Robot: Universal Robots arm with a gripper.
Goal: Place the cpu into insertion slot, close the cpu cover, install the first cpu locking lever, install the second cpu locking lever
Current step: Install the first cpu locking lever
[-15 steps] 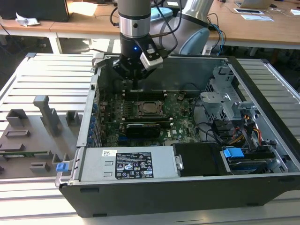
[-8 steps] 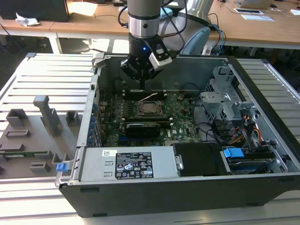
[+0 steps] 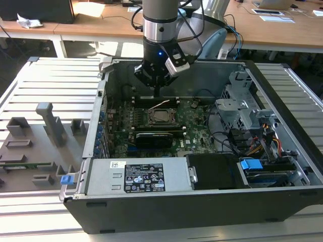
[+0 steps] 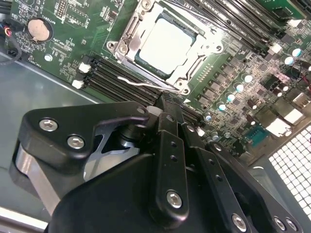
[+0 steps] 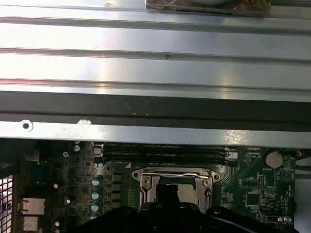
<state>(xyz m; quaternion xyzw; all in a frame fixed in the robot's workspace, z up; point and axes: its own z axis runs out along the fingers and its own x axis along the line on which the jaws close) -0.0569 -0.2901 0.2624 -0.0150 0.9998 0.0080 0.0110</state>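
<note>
- The cpu sits flat in the slot, its silver-grey top showing through the window of the cover; in the exterior view the cpu lies near the middle of the motherboard.
- The cover lies down over the cpu, its frame around the chip's edges in the second wrist view.
- One lever, a thin silver wire, runs along the socket side that faces the gripper; it ends in a hook near the socket corner. In the exterior view the lever stands up at a slant above the socket, so it is not locked down.
- A second lever cannot be told apart from the cover frame.
- The gripper hangs just above the memory slots, close beside the socket's lever side. Its black fingers lie pressed together with no gap between them and nothing held.
- In the exterior view the gripper points down into the case, just behind the socket.
- In the first wrist view the cover shows above the gripper's dark body, with the case wall beyond the motherboard.
- A coin battery sits on the motherboard, well apart from the socket.
- A grey rack lies outside the case, on the exterior view's left.
</note>
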